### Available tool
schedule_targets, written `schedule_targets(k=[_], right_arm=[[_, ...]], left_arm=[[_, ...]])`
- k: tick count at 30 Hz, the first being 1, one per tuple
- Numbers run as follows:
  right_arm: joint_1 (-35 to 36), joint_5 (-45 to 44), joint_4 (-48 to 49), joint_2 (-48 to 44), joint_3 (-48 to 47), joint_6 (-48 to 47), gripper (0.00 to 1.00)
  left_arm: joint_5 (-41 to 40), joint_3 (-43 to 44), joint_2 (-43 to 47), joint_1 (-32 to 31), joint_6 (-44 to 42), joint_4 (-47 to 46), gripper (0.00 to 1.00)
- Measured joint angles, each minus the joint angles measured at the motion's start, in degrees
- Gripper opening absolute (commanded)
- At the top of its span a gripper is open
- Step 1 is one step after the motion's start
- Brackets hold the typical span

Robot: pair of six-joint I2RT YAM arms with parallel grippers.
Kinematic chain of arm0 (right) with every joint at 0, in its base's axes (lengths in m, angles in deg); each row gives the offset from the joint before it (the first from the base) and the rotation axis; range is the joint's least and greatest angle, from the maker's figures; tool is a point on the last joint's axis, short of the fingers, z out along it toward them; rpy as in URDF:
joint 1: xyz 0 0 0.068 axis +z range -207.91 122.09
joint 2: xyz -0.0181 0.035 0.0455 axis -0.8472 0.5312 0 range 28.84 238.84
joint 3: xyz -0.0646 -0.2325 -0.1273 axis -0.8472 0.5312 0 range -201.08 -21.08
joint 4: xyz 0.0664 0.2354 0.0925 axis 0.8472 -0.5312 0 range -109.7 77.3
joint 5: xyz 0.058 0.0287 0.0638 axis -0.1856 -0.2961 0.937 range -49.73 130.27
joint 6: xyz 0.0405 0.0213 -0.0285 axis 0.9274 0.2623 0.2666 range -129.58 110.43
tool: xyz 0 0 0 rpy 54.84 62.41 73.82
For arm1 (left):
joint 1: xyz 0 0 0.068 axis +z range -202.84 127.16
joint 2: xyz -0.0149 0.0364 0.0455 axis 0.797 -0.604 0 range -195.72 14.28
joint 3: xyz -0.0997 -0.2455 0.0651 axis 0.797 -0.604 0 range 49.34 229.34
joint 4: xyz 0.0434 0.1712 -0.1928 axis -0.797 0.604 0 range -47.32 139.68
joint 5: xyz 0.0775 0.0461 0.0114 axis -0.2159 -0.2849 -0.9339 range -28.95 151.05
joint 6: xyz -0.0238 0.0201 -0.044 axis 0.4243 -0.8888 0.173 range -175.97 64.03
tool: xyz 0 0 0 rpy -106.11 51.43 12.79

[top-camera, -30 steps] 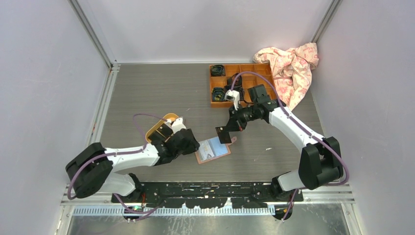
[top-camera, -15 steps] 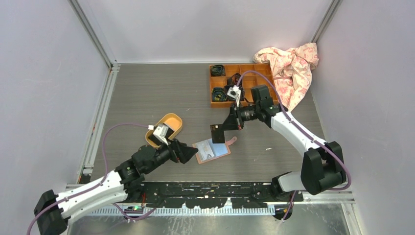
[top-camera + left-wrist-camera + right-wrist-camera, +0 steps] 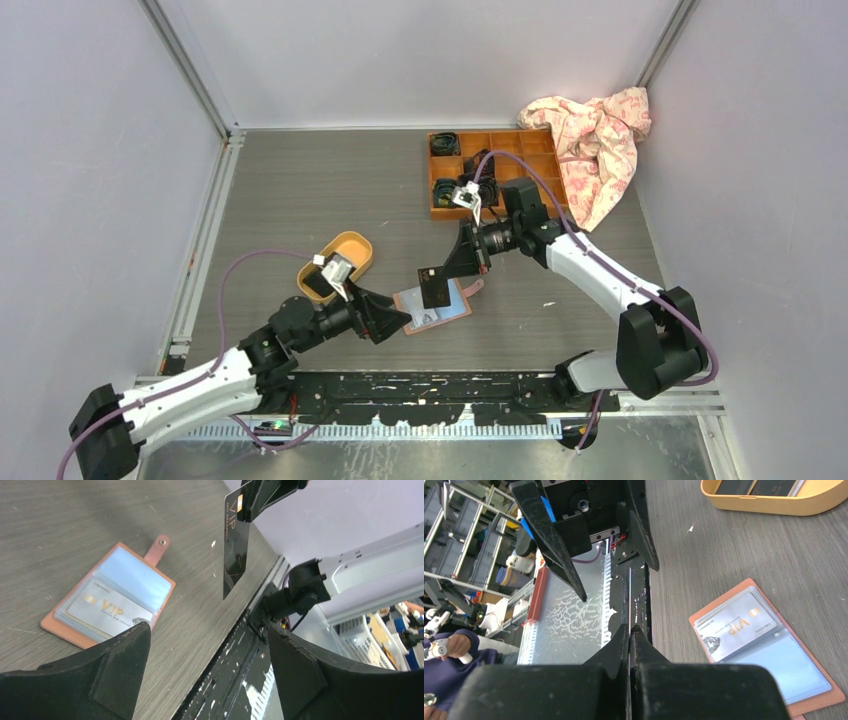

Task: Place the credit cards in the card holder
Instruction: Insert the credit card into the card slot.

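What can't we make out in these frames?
- Black card face: edge-on in right wrist view, between the right gripper fingers; print too small in left wrist view.
- Yellow tray contents: cut off by the top edge in right wrist view; left wrist camera covers part in top view.
- Card holder near corner: behind a left gripper finger in left wrist view.

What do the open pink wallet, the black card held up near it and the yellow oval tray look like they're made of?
Salmon-pink folding wallet: probably leather or faux leather, matte, with a metal-looking snap; inner pockets look like shiny plastic film. Black VIP card: stiff glossy plastic, gold print. Yellow oval tray: smooth, matte, likely moulded plastic.
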Motion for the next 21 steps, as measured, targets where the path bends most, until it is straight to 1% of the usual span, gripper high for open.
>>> schedule_targets(k=[2, 6, 9, 14, 15, 16, 18, 21], right_arm=[[0.7, 0.4, -0.9, 0.0, 0.0, -1.2, 0.01], [2.1, 0.6, -3.1, 0.2, 0.0, -4.0, 0.01], [3.0, 0.6, -5.1, 0.9, -0.2, -6.4, 0.01], [4.3, 0.5, -8.5, 2.8, -0.7, -10.2, 0.01], [4.4, 0.5, -9.3, 3.0, -0.8, -11.0, 0.01], [4.5, 0.5, -9.9, 3.1, -0.8, -11.5, 0.01], [4.5, 0.5, -10.9, 3.2, -0.8, -12.6, 0.01], [4.8, 0.5, -11.7, 3.2, -0.9, -13.9, 0.01]], left_arm=[[1.7, 1.0, -3.5, 0.5, 0.0, -1.3, 0.84], [6.8, 3.8, -11.8, 2.5, 0.3, -5.2, 0.73], [10.5, 5.4, -17.4, 3.9, 0.6, -9.6, 0.69], [15.0, 6.5, -23.1, 5.2, 1.6, -15.1, 0.51], [15.9, 6.9, -24.0, 5.4, 1.9, -15.7, 0.49], [16.9, 7.3, -24.8, 5.6, 2.0, -16.2, 0.44], [18.3, 8.3, -25.9, 5.9, 2.1, -17.0, 0.29], [20.3, 9.7, -27.4, 6.4, 2.1, -18.1, 0.19]])
